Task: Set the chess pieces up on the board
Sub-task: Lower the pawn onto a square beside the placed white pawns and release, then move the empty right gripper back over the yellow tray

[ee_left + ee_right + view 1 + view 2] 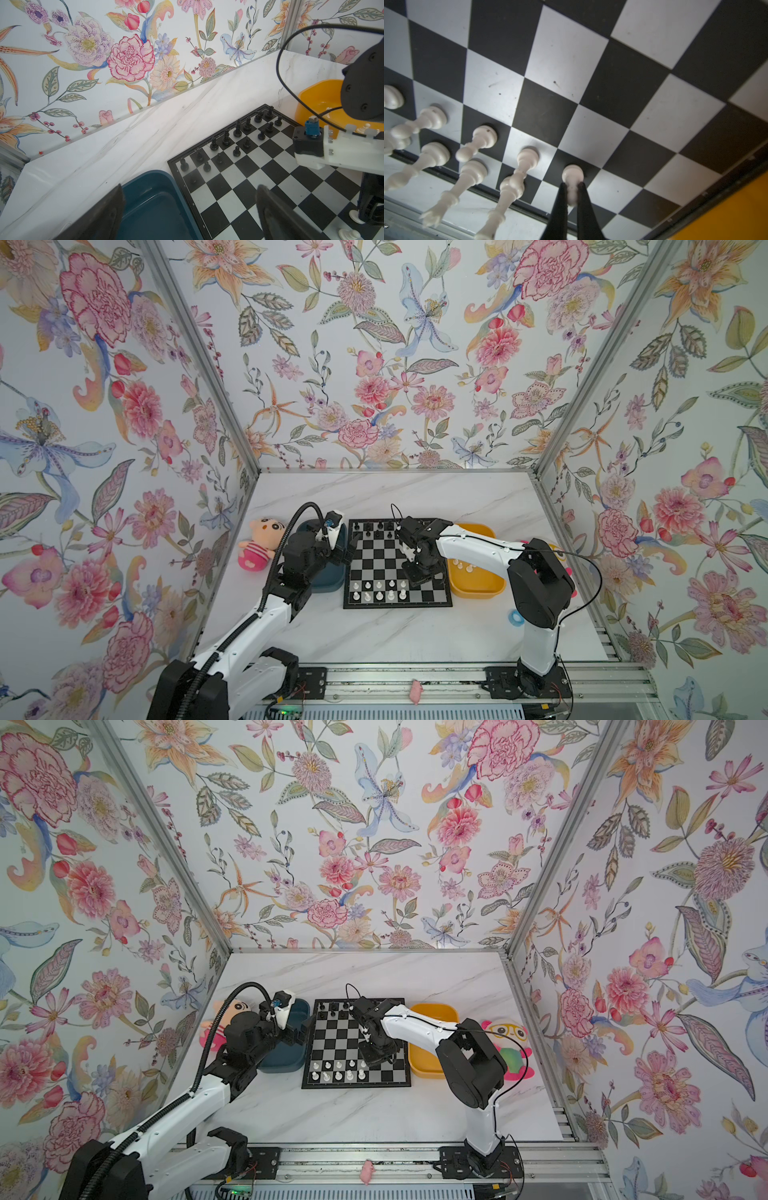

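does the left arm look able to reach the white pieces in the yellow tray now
Probably not: the right arm stretches over the yellow tray and the board, between the left gripper and those white pieces.

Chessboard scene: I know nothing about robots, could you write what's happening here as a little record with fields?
Board: black-and-silver checked chessboard
Far rows: small black plastic chessmen
Near rows: small white plastic chessmen, partly filled; more in yellow plastic tray
Right gripper: shut on a white pawn at a black square
Left gripper: open, empty, straddling dark teal plastic tray and board edge
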Robot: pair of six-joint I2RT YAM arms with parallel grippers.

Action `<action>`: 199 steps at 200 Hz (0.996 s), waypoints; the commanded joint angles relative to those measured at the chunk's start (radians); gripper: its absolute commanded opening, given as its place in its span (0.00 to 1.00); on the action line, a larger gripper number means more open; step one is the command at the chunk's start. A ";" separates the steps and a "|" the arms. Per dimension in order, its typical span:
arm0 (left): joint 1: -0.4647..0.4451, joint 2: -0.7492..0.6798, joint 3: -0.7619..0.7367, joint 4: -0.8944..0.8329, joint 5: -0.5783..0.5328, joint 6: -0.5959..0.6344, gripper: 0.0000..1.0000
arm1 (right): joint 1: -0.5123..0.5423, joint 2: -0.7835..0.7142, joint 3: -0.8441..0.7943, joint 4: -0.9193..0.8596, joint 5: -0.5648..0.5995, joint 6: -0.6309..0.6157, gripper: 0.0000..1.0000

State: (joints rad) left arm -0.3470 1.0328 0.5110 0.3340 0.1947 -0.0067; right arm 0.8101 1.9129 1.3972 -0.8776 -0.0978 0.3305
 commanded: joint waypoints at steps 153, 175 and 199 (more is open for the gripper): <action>0.011 0.018 0.022 0.010 0.003 -0.004 0.99 | -0.081 -0.211 0.011 -0.040 0.114 -0.010 0.27; 0.011 0.050 0.068 0.003 0.004 -0.017 0.99 | -0.156 -0.274 -0.025 0.000 0.175 -0.012 0.28; 0.011 0.094 0.146 -0.047 -0.009 -0.031 0.99 | -0.268 -0.368 -0.124 0.129 0.135 0.003 0.28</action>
State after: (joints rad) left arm -0.3470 1.0939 0.5648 0.3199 0.1974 -0.0151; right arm 0.6220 1.6112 1.3582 -0.8364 0.0196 0.3298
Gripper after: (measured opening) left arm 0.994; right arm 0.278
